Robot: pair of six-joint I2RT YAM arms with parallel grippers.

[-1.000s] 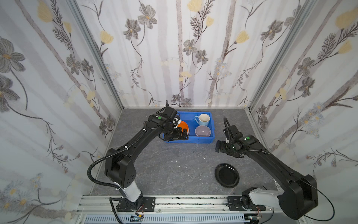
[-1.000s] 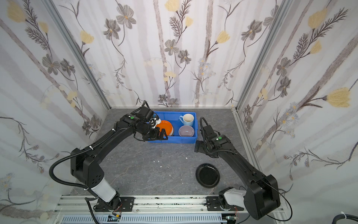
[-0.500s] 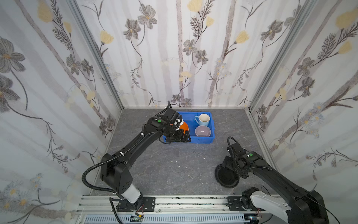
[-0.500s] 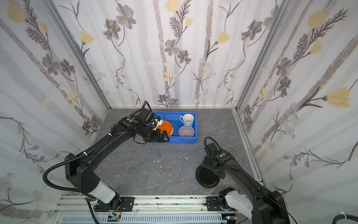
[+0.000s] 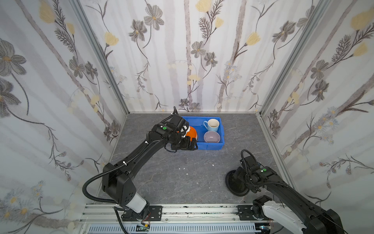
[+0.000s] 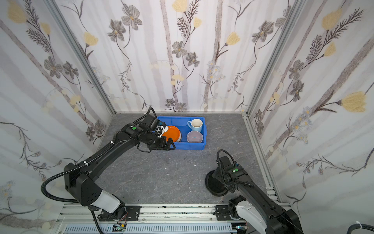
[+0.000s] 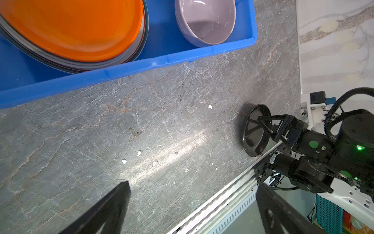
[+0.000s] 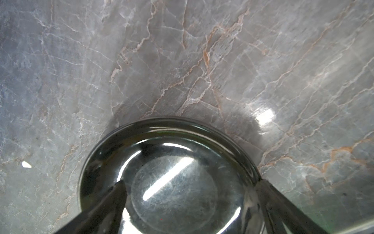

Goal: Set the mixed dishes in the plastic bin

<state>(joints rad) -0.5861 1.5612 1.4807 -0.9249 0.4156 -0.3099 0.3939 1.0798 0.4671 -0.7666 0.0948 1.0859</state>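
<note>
Right gripper [image 8: 191,183]: jaws spread wide, nothing clamped. 1 finger [image 8: 103,206] sits over the well of the black plate [image 8: 174,202] and the other is at the outside of its rim. I read this as lining up a rim pinch, since a flat plate offers no other purchase. Contact or not, I cannot tell.

The plate lies flat on the table [image 5: 172,178] at about 5 o'clock, well apart from the blue bin [image 5: 210,146] at 12 o'clock. It looks like the only dish outside the bin.

Left gripper [image 7: 192,183]: also wide and empty, hanging by the bin's near wall around its 7 o'clock. There it is clear of the right arm's lane.

In the bin, a plate stack topped by the orange plate [image 7: 70,26] fills the 9 o'clock half. The mug [image 5: 212,125] is at 1 o'clock and the lilac bowl [image 7: 204,20] at 4 o'clock. My guess is the black plate goes on the stack.

Views:
- In both top views the right arm covers its own fingers and part of the plate, so they do not help with the grasp.
- The right wrist view gives finger-to-rim alignment but no bin.
- The left wrist view shows grey and dark rims under the orange plate, plus the right gripper over the black plate.
- The mug shows in the top views only.
</note>
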